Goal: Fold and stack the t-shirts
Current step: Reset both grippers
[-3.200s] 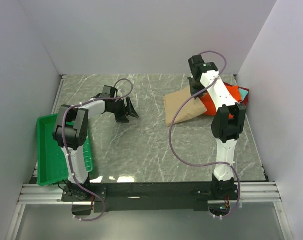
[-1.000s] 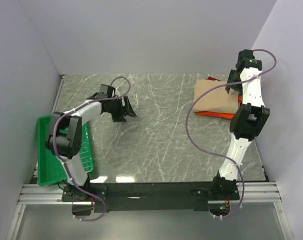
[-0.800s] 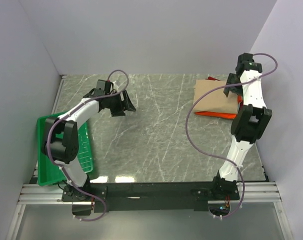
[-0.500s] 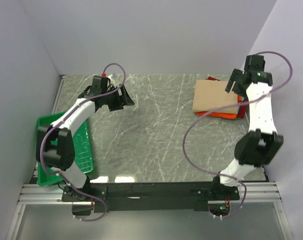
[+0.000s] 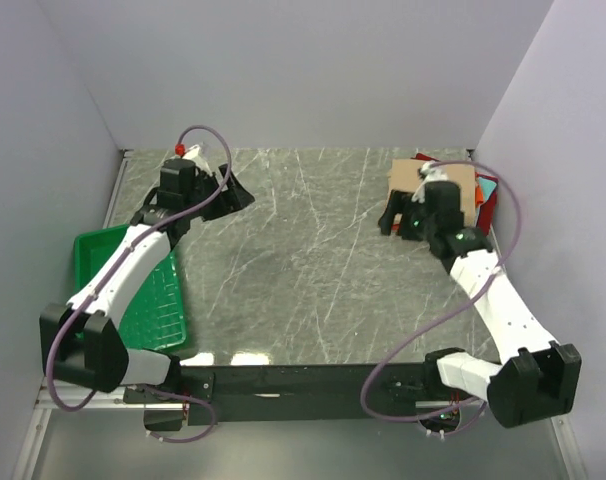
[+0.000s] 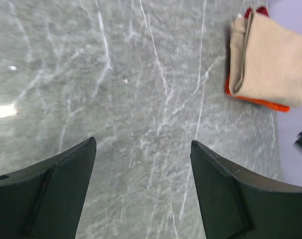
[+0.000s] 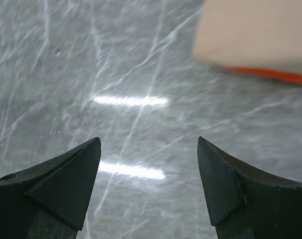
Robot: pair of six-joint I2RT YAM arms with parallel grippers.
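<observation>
The t-shirts lie stacked at the far right of the table. A folded tan one (image 5: 403, 177) is on top, over an orange one (image 6: 255, 101), with a dark red edge (image 6: 255, 11) and a teal corner (image 5: 490, 185) showing behind. The left wrist view shows the tan shirt (image 6: 270, 64) far off at upper right. My right gripper (image 5: 395, 222) hovers open just off the stack's near-left corner, with only bare table between its fingers. In the right wrist view it (image 7: 148, 140) sits below the tan shirt (image 7: 255, 30). My left gripper (image 5: 235, 196) (image 6: 143, 142) is open at the far left, holding nothing.
A green plastic tray (image 5: 158, 295) sits at the near left, partly under my left arm. White walls close in the marble table (image 5: 303, 260) at the back and both sides. The right arm's cable loops over the table's near right part.
The right gripper has left the tan shirt's top, opened wider and moved to the stack's near-left corner. The left gripper has drawn back toward the far-left corner.
</observation>
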